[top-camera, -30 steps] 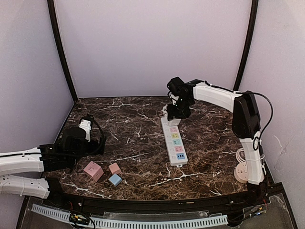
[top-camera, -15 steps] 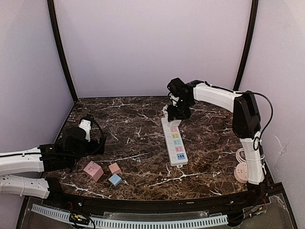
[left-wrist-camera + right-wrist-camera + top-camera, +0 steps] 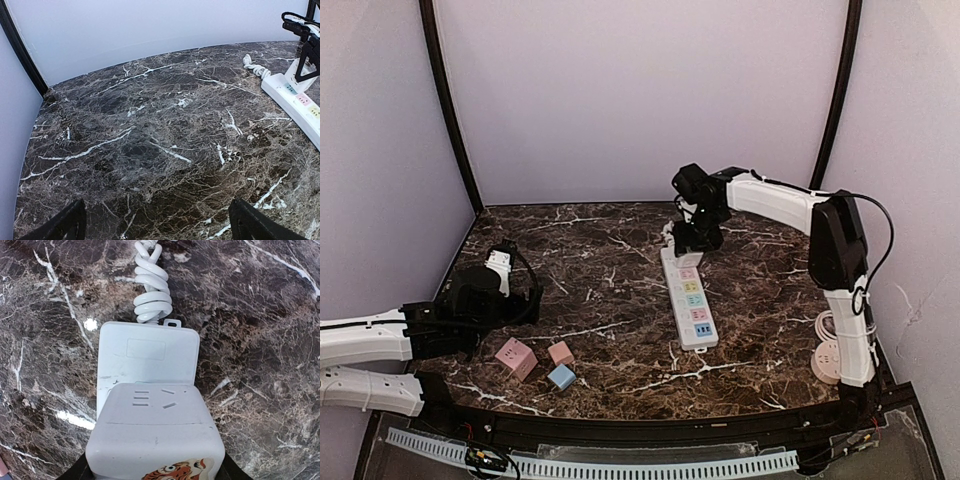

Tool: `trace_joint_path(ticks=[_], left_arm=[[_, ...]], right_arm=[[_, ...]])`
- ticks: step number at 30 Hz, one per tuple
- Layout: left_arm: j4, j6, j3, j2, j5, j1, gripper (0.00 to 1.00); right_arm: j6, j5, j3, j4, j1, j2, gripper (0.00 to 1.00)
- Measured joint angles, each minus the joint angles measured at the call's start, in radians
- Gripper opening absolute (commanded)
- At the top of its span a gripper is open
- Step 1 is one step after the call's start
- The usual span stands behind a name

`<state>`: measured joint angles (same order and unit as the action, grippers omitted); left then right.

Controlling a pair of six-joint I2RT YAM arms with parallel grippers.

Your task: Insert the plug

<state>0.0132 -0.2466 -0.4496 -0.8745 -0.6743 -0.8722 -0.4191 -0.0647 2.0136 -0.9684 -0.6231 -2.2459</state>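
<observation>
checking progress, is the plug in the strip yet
Cannot tell. The right gripper holds the plug at the far end of the strip, but the plug's underside and prongs are hidden.

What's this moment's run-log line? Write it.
right tool: shut on white cube plug with tiger sticker | plug: over cord end of white power strip, insertion unclear | left tool: open

Robot test booth, likely a lab
Plain pale walls (image 3: pixel 640 90) and black corner posts (image 3: pixel 445 100) enclose a dark marble-patterned tabletop (image 3: pixel 610 260); a toothed cable track (image 3: pixel 620 467) runs along the bottom edge.
</observation>
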Motion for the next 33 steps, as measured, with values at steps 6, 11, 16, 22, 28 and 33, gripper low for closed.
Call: trace_joint_path(ticks=[6,11,16,22,28,33], left_arm=[[0.0,0.0,0.0,0.0,0.0,0.0,1.0],[0.0,0.0,0.0,0.0,0.0,0.0,1.0],[0.0,0.0,0.0,0.0,0.0,0.0,1.0],[0.0,0.0,0.0,0.0,0.0,0.0,1.0],[0.0,0.0,0.0,0.0,0.0,0.0,1.0],[0.0,0.0,0.0,0.0,0.001,0.0,0.99]], right_arm=[[0.001,-0.013,-0.111,-0.013,0.005,0.076,0.0],[0.008,-0.017,-0.149,-0.03,0.01,0.102,0.0],[0.018,-0.013,-0.128,-0.045,0.012,0.089,0.0],[0.024,-0.008,-0.047,-0.1,0.014,0.04,0.0],[0.025,-0.006,-0.021,-0.121,0.016,0.023,0.0],[0.014,-0.006,-0.035,-0.116,0.016,0.031,0.0]])
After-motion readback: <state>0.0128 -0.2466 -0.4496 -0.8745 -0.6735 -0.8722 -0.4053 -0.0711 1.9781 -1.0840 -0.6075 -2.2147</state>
